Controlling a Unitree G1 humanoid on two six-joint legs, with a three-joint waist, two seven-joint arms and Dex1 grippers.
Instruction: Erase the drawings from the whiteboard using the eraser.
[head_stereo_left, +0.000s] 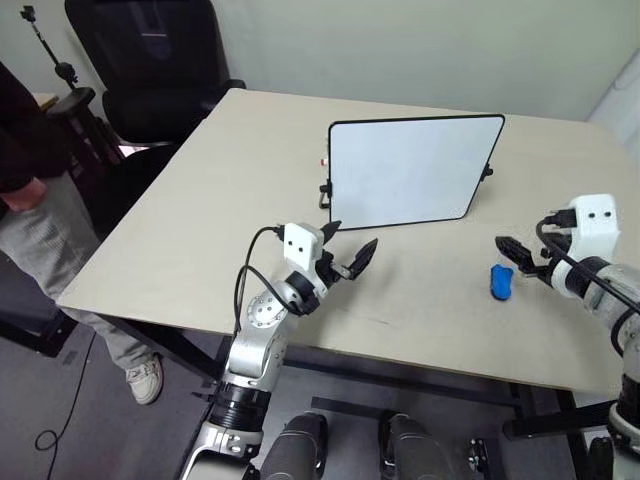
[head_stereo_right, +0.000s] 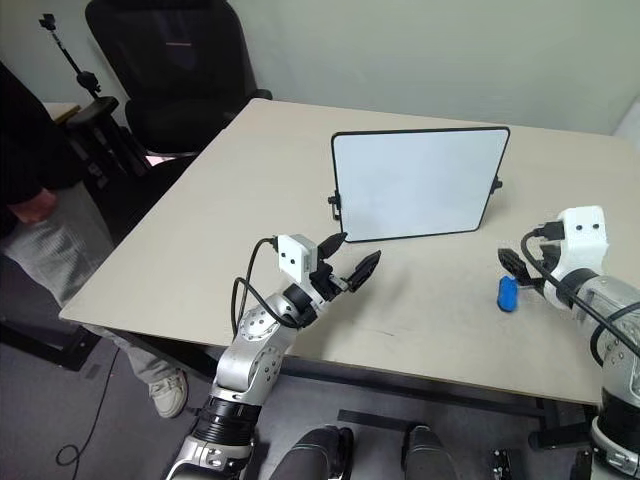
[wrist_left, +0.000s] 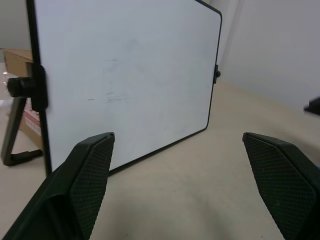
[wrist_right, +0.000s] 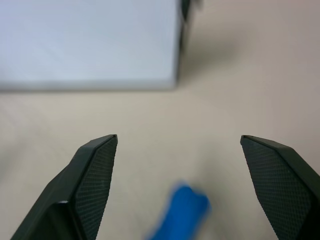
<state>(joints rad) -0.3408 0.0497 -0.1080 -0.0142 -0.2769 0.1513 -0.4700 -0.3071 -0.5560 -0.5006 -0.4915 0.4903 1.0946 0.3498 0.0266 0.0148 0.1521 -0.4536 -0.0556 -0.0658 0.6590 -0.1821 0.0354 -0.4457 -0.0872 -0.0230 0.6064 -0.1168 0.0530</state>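
Pale beige and bare but for a few things, the wooden tabletop (head_stereo_left: 200, 230) carries the small bright blue oblong eraser (head_stereo_left: 501, 281) near its right side, lying flat, just in front of our right gripper (head_stereo_left: 512, 258). Its black fingers (wrist_right: 95, 170) are spread wide and grasp nothing; the eraser sits low between them in the right wrist view, apart from both.

Further in stands the rectangular white whiteboard with its thin black frame (head_stereo_left: 415, 172), tilted on its stand, well apart from the eraser. Its face reads as white; in the left wrist view we make out just faint grey traces (wrist_left: 112, 95), so we judge the drawings largely gone.

Our left gripper (head_stereo_left: 347, 252) hovers before the board's lower left corner, fingers (wrist_left: 90, 170) released and empty.

Risks as we judge them: if those traces count, the loose eraser must be regrasped, and an off-centre close could skid it toward the near right edge. A hard wipe could also tip the board on its stand. A person (head_stereo_left: 30, 200) stands near the table's left side.
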